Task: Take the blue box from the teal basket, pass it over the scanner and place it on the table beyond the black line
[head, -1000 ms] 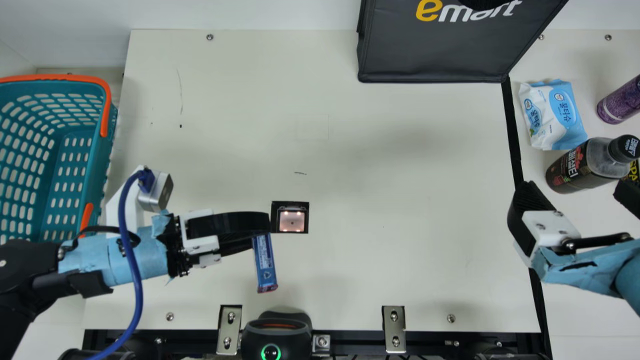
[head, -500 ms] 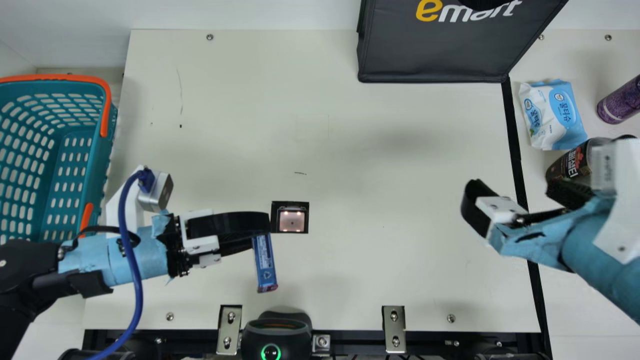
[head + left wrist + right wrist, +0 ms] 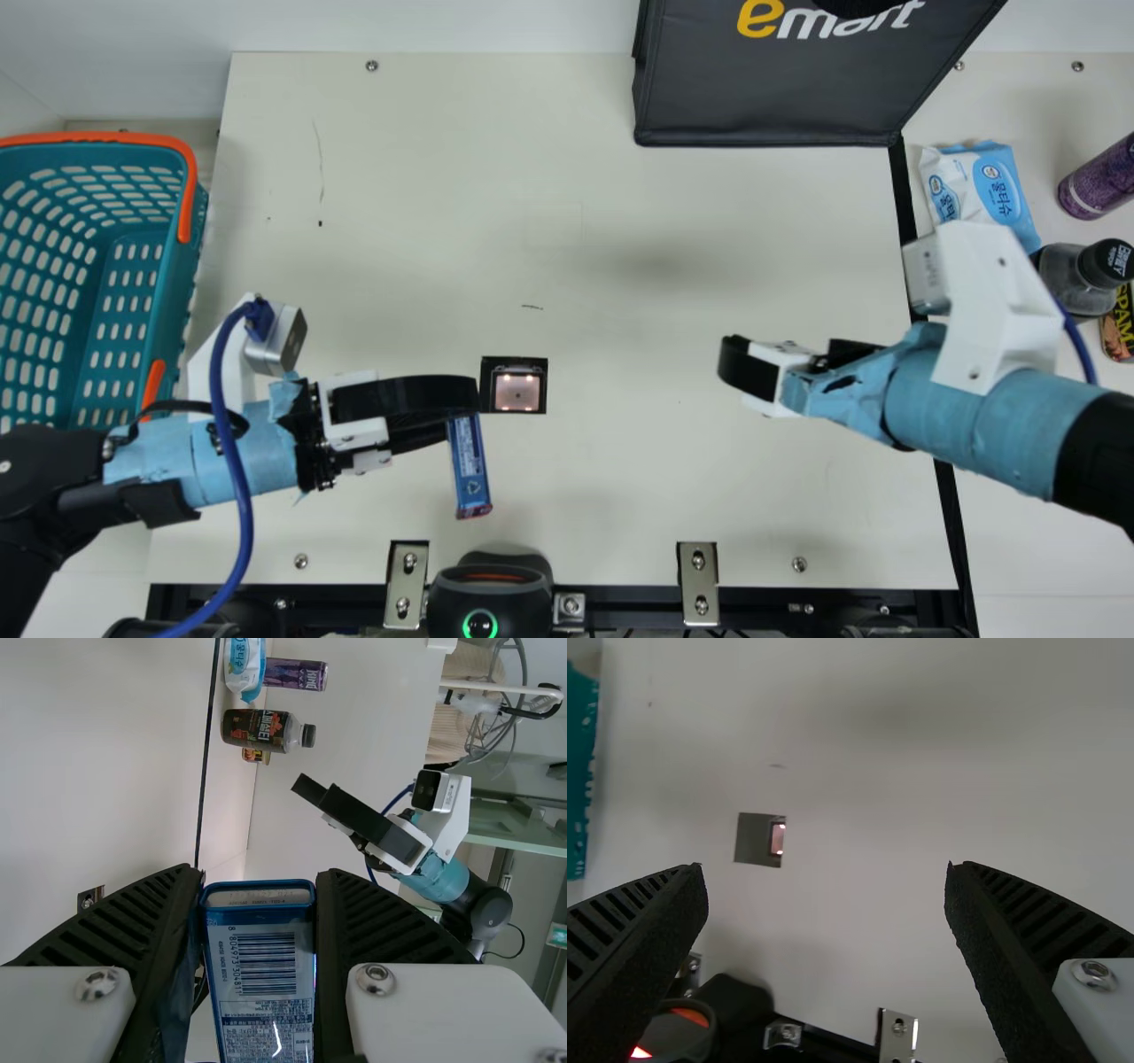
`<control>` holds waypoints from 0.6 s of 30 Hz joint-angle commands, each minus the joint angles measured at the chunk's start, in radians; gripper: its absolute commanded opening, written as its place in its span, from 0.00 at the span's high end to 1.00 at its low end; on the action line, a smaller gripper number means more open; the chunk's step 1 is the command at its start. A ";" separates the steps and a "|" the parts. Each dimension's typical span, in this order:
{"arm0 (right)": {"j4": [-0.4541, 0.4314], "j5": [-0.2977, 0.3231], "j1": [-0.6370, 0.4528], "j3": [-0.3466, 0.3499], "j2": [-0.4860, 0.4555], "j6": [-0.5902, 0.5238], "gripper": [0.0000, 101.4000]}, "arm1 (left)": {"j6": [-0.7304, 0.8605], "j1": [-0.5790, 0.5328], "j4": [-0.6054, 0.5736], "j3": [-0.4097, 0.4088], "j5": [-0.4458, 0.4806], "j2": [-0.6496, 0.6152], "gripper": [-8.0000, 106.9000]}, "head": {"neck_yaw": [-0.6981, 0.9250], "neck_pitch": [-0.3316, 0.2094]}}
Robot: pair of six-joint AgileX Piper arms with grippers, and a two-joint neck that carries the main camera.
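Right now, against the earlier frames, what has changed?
The right tool has swung inward from around the black line toward the scanner, open and empty. Nothing was taken hold of or let go. The left tool still grips the blue box beside the scanner; the teal basket hasn't moved.

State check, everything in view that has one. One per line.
Left hand: shut on the box
Slim blue rectangular box: gripped, not over the scanner window
Right hand: open, nothing between its fingers
Square black-framed table scanner: lit
Black device with green ring: ring lit
Teal plastic basket: upright
Dark-labelled clear bottle: capped
Black fabric bag: open or closed, can't tell
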 commanded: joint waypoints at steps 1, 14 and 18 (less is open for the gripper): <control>0.078 0.004 0.005 0.018 0.009 -0.019 0.06 | 0.000 0.000 0.000 0.000 0.000 0.000 1.00 | 0.002 -0.029; 0.283 0.004 0.049 0.147 0.015 -0.105 0.06 | 0.000 0.000 0.000 0.000 0.000 0.000 1.00 | 0.002 -0.029; 0.317 0.004 0.076 0.184 -0.027 -0.079 0.06 | 0.000 0.000 0.000 0.000 0.000 0.000 1.00 | 0.002 -0.029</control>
